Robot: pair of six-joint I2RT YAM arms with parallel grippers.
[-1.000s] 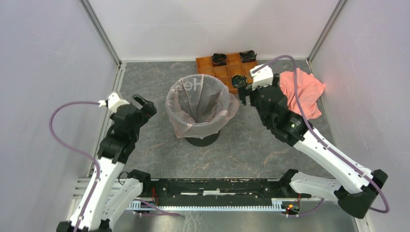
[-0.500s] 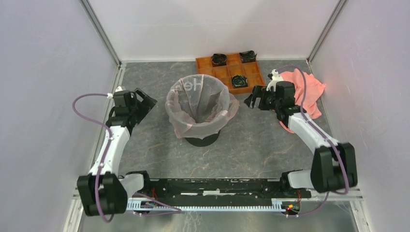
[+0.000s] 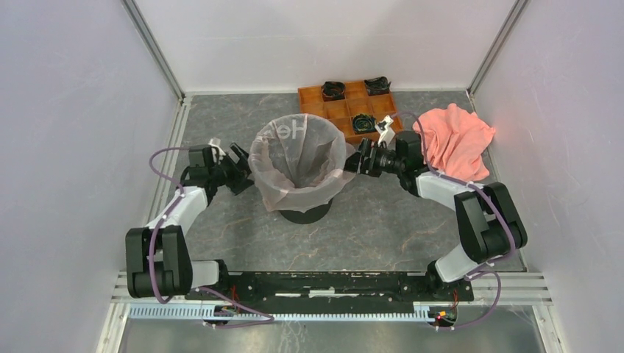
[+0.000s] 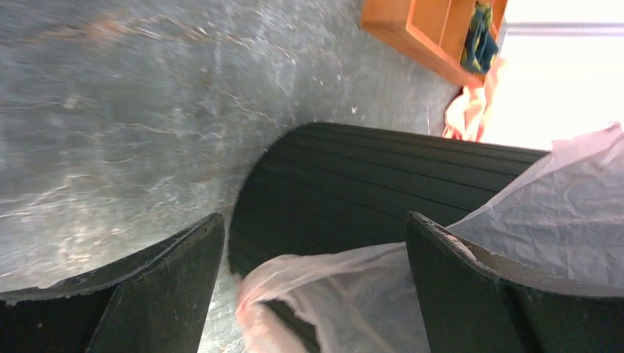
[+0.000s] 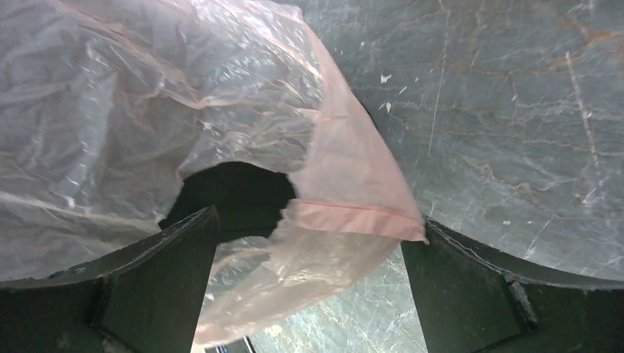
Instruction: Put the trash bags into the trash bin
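Top camera overhead; wrist cameras close, apparently low, opposite sides of trash bin (image 3: 307, 215).

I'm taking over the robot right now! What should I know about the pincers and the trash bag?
Pincers: the left pincer is open, low beside the trash bin, with the bag's hanging edge between its fingers and nothing gripped. The right pincer is open too, the same way on the opposite side.
Things: the trash bag sits inside the bin, mouth open, edge folded over the rim.
Done: bag is in.
Left: probably tug the loose edge snug on both sides, then back away.
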